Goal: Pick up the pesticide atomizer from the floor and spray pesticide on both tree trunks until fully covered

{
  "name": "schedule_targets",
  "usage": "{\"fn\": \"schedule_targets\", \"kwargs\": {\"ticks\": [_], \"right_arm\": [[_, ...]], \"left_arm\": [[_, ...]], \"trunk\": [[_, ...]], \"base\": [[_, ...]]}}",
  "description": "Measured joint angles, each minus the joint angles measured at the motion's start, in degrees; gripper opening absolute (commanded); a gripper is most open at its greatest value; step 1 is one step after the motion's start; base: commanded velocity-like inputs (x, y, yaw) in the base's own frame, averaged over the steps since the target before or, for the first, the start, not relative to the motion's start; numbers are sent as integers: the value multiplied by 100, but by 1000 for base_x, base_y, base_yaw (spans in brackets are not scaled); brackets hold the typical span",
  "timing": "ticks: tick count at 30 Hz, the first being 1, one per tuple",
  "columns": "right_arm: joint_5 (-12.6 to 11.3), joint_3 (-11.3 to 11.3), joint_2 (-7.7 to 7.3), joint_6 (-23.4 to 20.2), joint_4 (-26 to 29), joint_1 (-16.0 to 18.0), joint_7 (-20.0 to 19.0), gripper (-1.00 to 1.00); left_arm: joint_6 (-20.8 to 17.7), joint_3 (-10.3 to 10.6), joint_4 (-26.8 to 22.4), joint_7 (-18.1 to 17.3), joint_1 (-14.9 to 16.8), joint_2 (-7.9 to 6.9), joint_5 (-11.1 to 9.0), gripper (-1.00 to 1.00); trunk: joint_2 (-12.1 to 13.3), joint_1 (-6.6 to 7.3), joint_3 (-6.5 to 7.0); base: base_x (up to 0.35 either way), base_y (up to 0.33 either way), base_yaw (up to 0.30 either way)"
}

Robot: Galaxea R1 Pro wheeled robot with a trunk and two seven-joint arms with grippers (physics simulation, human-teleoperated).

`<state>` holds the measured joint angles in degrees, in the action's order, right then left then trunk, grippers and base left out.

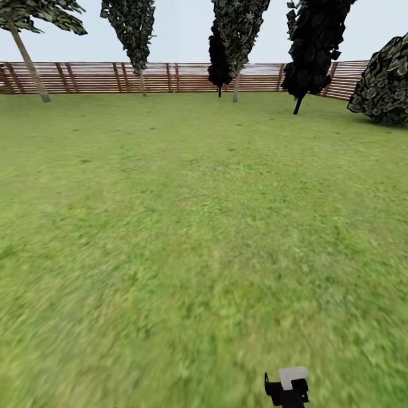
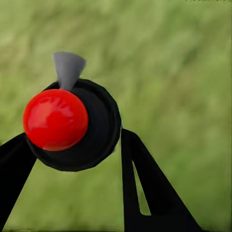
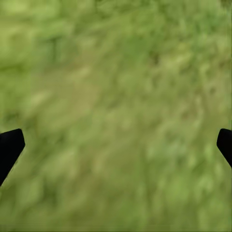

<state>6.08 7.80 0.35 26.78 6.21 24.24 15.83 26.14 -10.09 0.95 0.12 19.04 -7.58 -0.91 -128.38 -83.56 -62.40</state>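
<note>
In the left wrist view the pesticide atomizer (image 2: 92, 140) sits between my two black fingers (image 2: 145, 183). It has a round black body, a shiny red ball (image 2: 55, 119) and a grey cone-shaped nozzle (image 2: 68, 67). My left gripper (image 2: 72, 136) is shut on it, above blurred grass. At the bottom edge of the head view a black piece with a pale grey part (image 1: 287, 387) is my right gripper. My right gripper (image 3: 116, 145) is open, with its fingertips (image 3: 9, 145) far apart over bare grass. Several thin-trunked trees (image 1: 142, 84) (image 1: 236, 89) stand far off by the fence.
The green lawn (image 1: 187, 226) stretches ahead to a reddish-brown slatted fence (image 1: 85, 78). A leaning tree (image 1: 28, 62) stands at far left, dark narrow trees (image 1: 220, 62) (image 1: 309, 51) at the back, and a dark bush (image 1: 385, 85) at far right.
</note>
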Motion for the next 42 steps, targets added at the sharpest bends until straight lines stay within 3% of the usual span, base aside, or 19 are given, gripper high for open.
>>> {"fn": "schedule_targets", "kwargs": {"ticks": [3,6,9,23,32,42], "right_arm": [[0,0,0,-1,1,0,0,100],[0,0,-1,4,3,0,-1,100],[0,0,0,1,2,-6,0,100],[0,0,0,0,1,-9,0,100],[0,1,0,-1,1,-9,0,100],[0,1,-1,-1,5,-9,0,100]], "left_arm": [[297,-19,-7,3,-1,9,-53,-100],[1037,-46,-2,10,-2,10,-328,-100],[1222,-37,3,8,-3,12,-480,-100],[1215,-23,144,-10,-29,32,-511,-100],[1175,-28,145,1,-552,38,-516,-100],[1175,-21,144,16,-605,38,-509,-100]], "trunk": [[0,0,0],[0,0,0],[0,0,0],[0,0,0],[0,0,0],[0,0,0]], "base": [[0,0,279],[0,0,279],[0,0,279],[0,0,279],[0,0,279],[0,0,279]]}}
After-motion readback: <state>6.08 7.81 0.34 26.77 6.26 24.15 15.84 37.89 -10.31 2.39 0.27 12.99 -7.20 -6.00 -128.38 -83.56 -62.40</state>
